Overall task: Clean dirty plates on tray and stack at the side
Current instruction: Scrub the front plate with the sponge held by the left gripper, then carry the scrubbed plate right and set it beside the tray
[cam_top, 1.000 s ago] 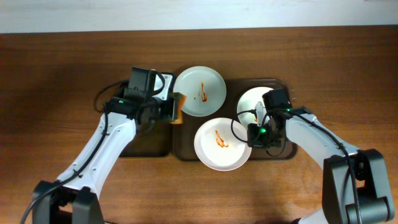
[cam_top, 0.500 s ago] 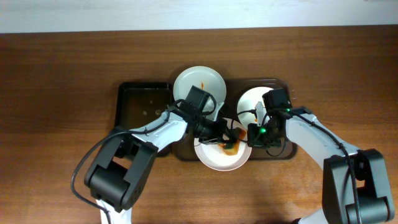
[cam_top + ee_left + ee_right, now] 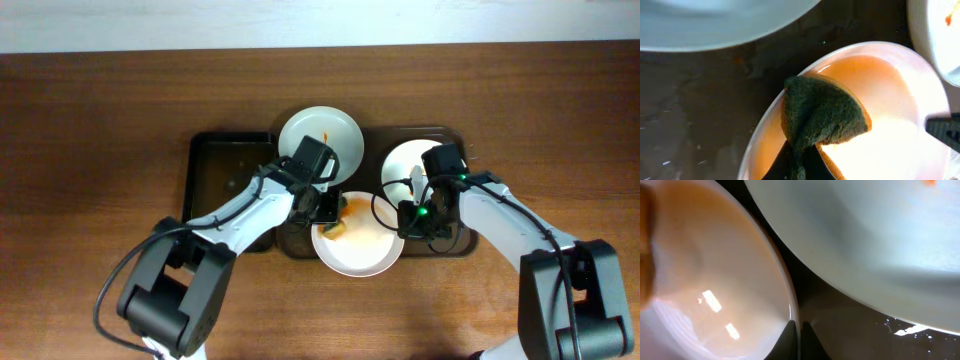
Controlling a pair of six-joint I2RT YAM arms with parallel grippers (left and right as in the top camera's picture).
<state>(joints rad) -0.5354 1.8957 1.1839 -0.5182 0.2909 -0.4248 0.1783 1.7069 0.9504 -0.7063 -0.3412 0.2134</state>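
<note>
Three white plates sit on the dark brown tray (image 3: 462, 140). The front plate (image 3: 362, 255) carries a smeared orange film; it fills part of the left wrist view (image 3: 890, 135) and of the right wrist view (image 3: 705, 280). My left gripper (image 3: 333, 218) is shut on a dark green sponge with an orange underside (image 3: 822, 115), pressed onto that plate's upper left part. My right gripper (image 3: 799, 332) is shut on the front plate's right rim (image 3: 403, 218). The back plate (image 3: 342, 135) and the right plate (image 3: 398, 160) each show an orange-red sauce mark.
A narrower black tray (image 3: 222, 165) with wet spots lies left of the brown tray. The brown tray floor (image 3: 715, 100) is wet between the plates. Bare wooden table (image 3: 90, 150) surrounds both trays.
My left gripper came from the black tray with the sponge onto the front plate, then slid left across it. The sauce squiggle is smeared into an orange film. The right arm held still.
</note>
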